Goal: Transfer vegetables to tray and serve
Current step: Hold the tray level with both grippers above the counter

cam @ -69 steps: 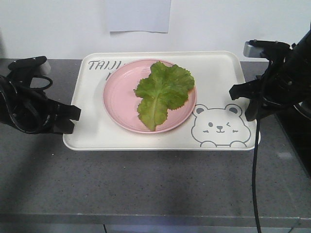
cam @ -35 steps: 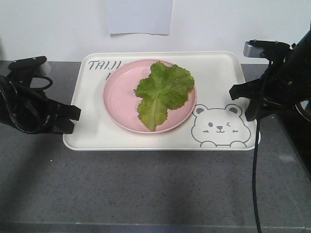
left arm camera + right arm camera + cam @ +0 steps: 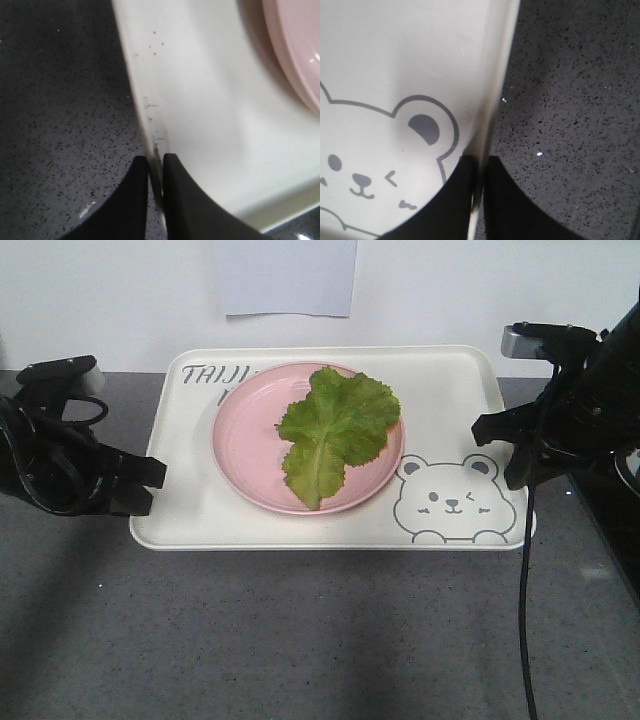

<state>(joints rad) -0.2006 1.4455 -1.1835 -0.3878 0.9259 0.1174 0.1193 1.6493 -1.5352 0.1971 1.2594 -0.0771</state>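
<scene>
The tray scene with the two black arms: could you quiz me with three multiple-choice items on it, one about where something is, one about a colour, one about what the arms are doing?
1. Where does the lettuce leaf lie?
A. on the bare counter
B. on the plate that sits on the tray
C. on the bear print

2. What colour is the plate?
A. pink
B. blue
C. grey

3. What are the left gripper and right gripper doing?
A. both hang open above the leaf
B. one holds the plate
C. each is shut on a side rim of the tray

Answers: 1 B, the leaf rests inside the plate's rim. 2 A, it shows pink against the cream tray. 3 C, both wrist views show black fingers pinching the rim.
</scene>
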